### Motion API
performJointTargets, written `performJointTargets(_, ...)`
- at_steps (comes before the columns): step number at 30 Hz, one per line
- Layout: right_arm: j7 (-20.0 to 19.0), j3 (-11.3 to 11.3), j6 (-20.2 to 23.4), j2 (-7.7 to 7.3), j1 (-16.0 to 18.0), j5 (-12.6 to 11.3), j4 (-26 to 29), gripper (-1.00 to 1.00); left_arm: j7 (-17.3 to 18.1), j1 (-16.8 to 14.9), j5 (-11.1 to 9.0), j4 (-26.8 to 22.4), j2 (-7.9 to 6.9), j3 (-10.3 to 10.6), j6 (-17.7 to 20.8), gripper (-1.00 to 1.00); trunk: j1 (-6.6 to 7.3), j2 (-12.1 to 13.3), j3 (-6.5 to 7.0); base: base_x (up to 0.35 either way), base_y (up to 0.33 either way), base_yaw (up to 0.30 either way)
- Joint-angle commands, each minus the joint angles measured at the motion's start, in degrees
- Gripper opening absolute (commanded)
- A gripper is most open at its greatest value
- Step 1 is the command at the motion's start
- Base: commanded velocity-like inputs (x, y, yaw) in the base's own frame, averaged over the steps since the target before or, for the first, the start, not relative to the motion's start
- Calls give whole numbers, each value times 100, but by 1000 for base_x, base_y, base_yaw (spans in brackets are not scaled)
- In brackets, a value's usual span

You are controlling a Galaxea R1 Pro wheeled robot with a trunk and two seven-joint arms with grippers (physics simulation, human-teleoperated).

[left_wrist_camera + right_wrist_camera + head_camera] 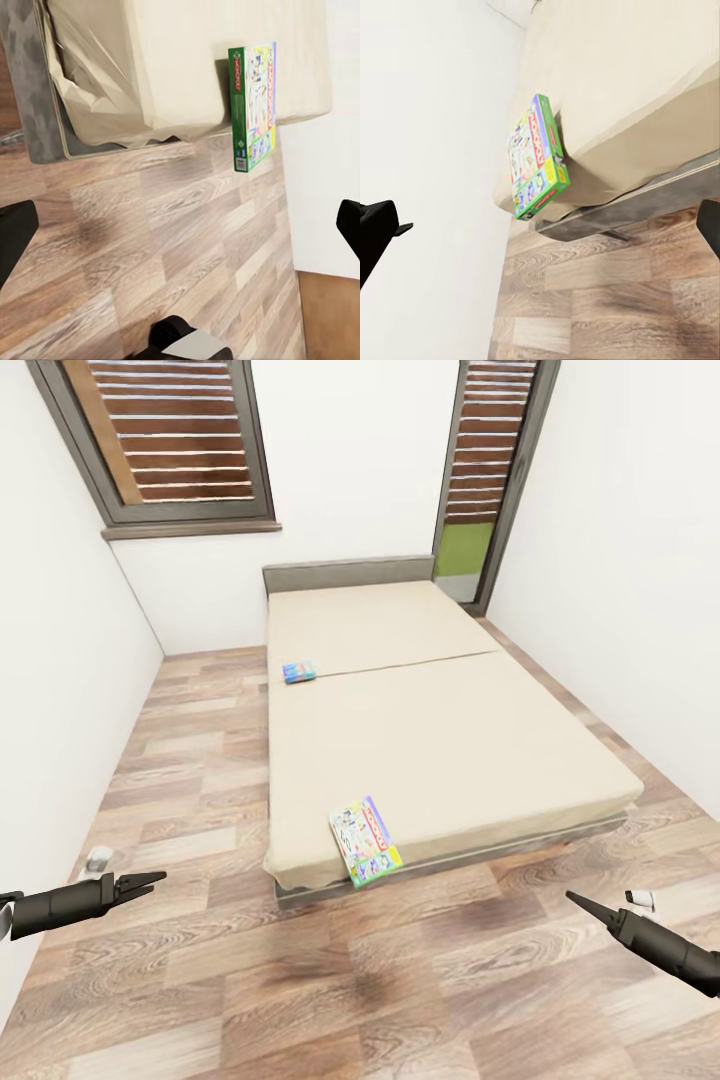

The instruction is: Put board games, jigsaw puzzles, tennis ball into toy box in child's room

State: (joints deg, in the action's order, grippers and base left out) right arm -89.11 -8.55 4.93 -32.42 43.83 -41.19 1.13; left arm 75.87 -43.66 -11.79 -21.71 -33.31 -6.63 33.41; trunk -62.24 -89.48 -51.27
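The beige bed [440,710] lies ahead with two board games on it. A green-edged colourful one [366,841] rests at the near edge, its corner hanging over the frame. A small light blue one [299,672] sits by the bed's left edge, farther back. My left gripper [155,882] hovers over the floor left of the bed, open and empty. My right gripper [572,898] hangs open to the right of the bed's foot. Both wrist views show the green-edged game [253,109] [536,156] on the mattress [187,52] [637,67]. The table, toy box, jigsaw puzzles and tennis ball are out of view.
Wooden floor [330,980] spreads between me and the bed. White walls close in on both sides, with a narrow strip of floor [590,710] to the right of the bed. A shuttered window [180,440] and a tall glass door [490,480] are at the back.
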Motion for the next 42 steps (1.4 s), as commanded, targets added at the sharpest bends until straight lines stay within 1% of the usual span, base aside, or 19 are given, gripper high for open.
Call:
performJointTargets(1, -19, -50, 52, -2, 3, -47, 0, 100, 16, -2, -8, 0, 0, -4, 60, 100, 0, -2, 6, 0, 0, 0)
performJointTargets(22, -12, -55, 43, 2, 3, -42, 0, 100, 8, -2, -10, 0, 8, 3, 60, 100, 0, -2, 203, 0, 0, 0)
performJointTargets(29, -15, -56, -87, 5, 3, -57, -6, 100, 7, -2, -8, 0, 8, 3, 57, 100, 0, -2, 269, 0, 0, 0)
performJointTargets(42, -12, -59, -154, 7, 3, -64, -15, 100, 15, -2, -8, 0, 9, 3, -99, 100, 0, -2, 392, 0, 0, 0)
